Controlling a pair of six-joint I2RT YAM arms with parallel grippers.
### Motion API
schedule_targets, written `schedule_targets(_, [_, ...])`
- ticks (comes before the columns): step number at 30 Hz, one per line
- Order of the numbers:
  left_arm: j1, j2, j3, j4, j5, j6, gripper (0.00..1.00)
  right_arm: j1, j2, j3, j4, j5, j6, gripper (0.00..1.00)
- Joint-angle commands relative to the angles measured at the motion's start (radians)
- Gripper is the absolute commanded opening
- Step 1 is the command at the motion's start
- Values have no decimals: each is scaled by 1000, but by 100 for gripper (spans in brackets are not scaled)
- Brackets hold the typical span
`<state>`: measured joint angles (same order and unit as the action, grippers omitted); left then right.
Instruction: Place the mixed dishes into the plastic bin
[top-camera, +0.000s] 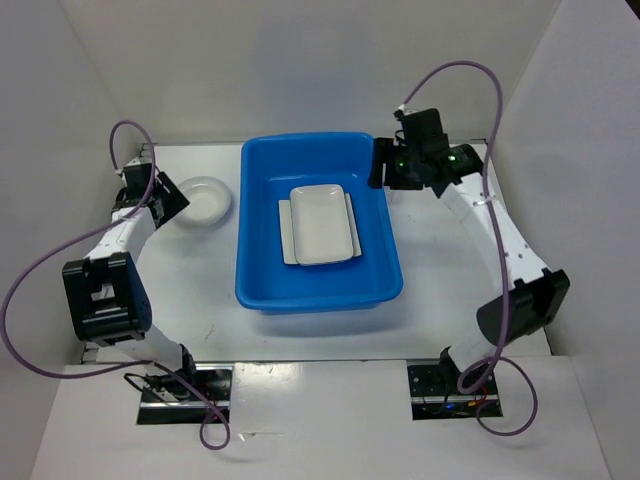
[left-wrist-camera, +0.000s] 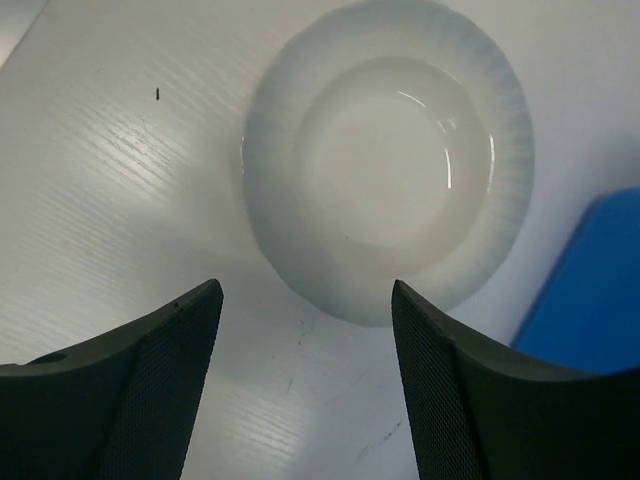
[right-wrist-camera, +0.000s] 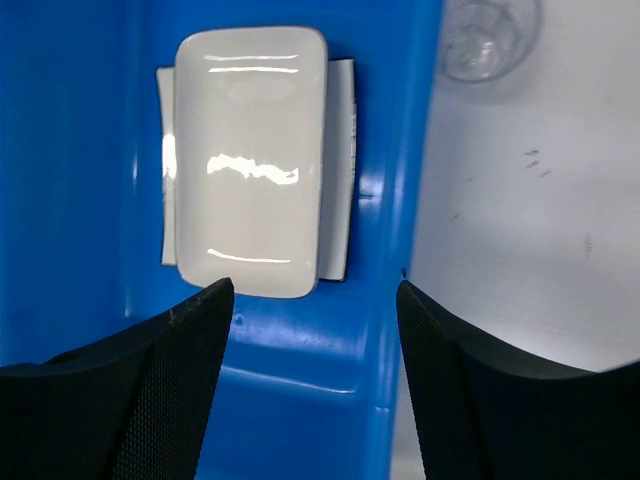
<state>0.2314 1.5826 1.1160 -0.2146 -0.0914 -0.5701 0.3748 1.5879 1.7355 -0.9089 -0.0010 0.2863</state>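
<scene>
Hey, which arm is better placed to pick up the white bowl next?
Left. The left gripper is open and hovers right by the bowl, which sits on the table left of the bin. The right gripper is at the bin's right wall, across the bin from the bowl.

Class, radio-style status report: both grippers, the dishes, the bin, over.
Left gripper open, facing white bowl. Right gripper open over blue bin rim. Two white plates stacked in bin; clear cup outside. Nothing obstructing.
</scene>
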Motion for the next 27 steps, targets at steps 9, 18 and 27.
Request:
schedule_targets(9, [95, 158, -27, 119, 11, -65, 76, -60, -109, -108, 35, 4, -15, 73])
schedule_targets(18, [129, 198, -125, 305, 173, -178, 76, -60, -91, -108, 16, 4, -15, 73])
schedule_targets(27, [129, 278, -145, 402, 251, -266, 65, -60, -71, -117, 7, 4, -15, 73])
